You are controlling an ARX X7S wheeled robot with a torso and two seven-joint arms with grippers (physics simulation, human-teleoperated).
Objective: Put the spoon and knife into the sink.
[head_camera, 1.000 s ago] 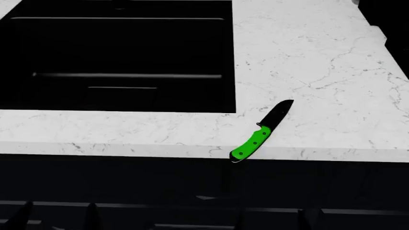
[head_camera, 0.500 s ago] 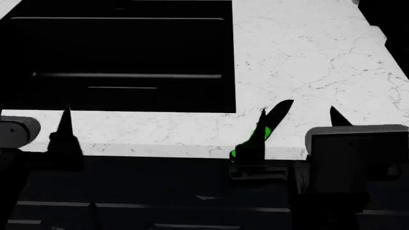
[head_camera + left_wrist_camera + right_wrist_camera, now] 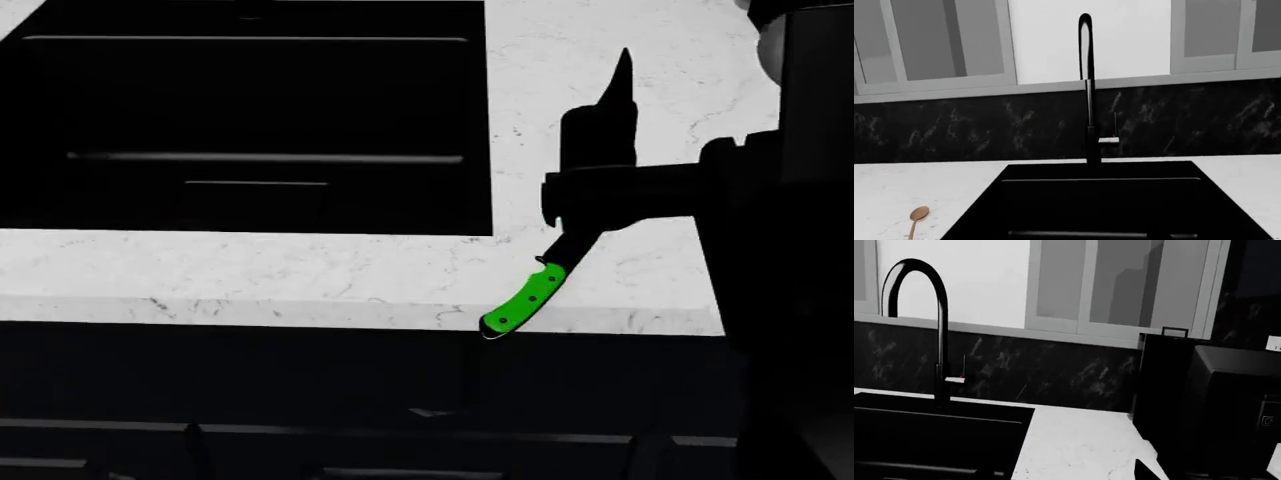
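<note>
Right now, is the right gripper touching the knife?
Cannot tell. In the head view the right gripper overlaps the knife blade, hiding any gap; the right wrist view doesn't show the knife.

The right gripper [image 3: 603, 150] has risen above the knife's [image 3: 531, 292] blade, while the left arm has left the head view.

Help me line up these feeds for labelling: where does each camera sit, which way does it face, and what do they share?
Head view: looks down over the white marble counter, the deep black sink and the green-handled knife; the right gripper shows.
Left wrist view: faces the tall dark faucet across the sink; the tan wooden spoon lies beside the basin; a gripper fingertip just shows.
Right wrist view: faces the faucet and a dark appliance.
Shared: both wrist views show the faucet and sink.
</note>
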